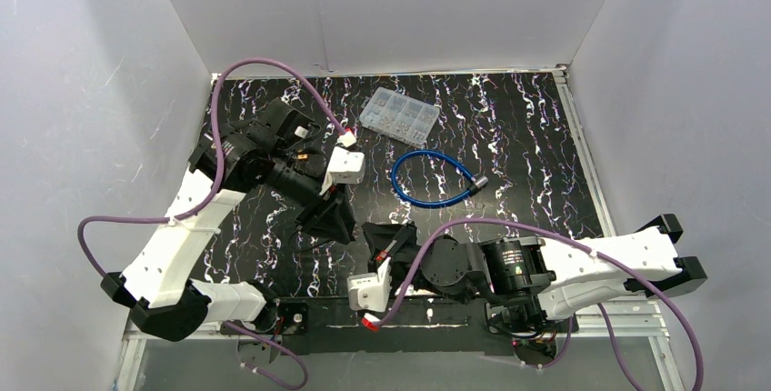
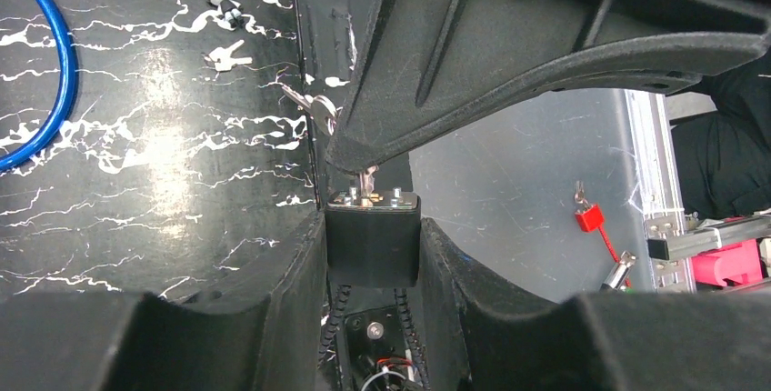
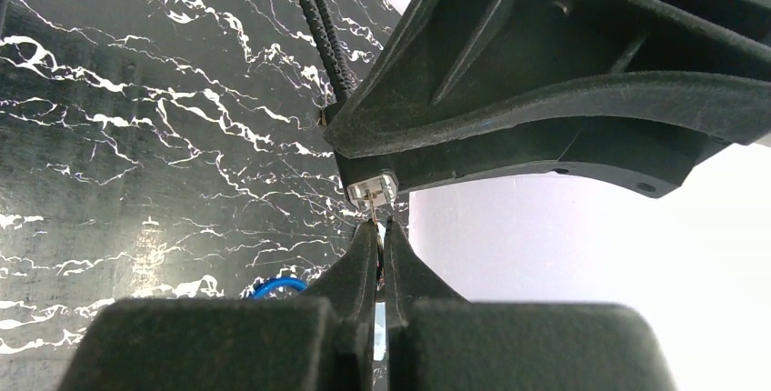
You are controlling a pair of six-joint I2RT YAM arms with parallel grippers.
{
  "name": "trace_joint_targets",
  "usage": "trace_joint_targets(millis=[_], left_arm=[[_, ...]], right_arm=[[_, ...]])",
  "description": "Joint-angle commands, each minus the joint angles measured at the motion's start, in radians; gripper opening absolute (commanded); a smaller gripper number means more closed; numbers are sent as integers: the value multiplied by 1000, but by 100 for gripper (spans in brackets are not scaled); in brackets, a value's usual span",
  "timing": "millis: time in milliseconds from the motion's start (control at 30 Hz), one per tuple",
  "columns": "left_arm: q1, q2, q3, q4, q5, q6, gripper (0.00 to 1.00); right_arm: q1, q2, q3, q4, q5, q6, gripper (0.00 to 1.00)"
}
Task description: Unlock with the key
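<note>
A black padlock [image 2: 373,250] with a silver keyhole face sits between my left gripper's [image 2: 373,227] jaws, which are shut on its sides. The key [image 2: 366,178] stands in the keyhole, and its ring [image 2: 314,105] hangs beside it. In the right wrist view my right gripper [image 3: 382,227] is shut on the key [image 3: 379,215], just in front of the padlock's silver face [image 3: 373,191]. In the top view the left gripper [image 1: 329,218] and the right gripper [image 1: 386,238] meet tip to tip over the near middle of the table; the padlock is hidden there.
A blue cable loop [image 1: 435,177] lies on the black marbled mat, and a clear compartment box [image 1: 398,115] sits behind it. Loose small keys [image 2: 227,55] lie on the mat. A red tag [image 2: 589,218] lies by the metal rail [image 2: 656,182].
</note>
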Motion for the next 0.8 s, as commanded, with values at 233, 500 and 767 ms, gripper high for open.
trace_joint_targets(millis=[233, 500, 767], left_arm=[[2, -10, 6, 117, -27, -177, 0], [1, 10, 15, 186, -86, -278, 0], [1, 11, 4, 216, -103, -293, 0]], right_arm=[[9, 23, 28, 39, 23, -83, 1], [17, 28, 38, 12, 21, -43, 1], [21, 47, 63, -13, -30, -27, 1]])
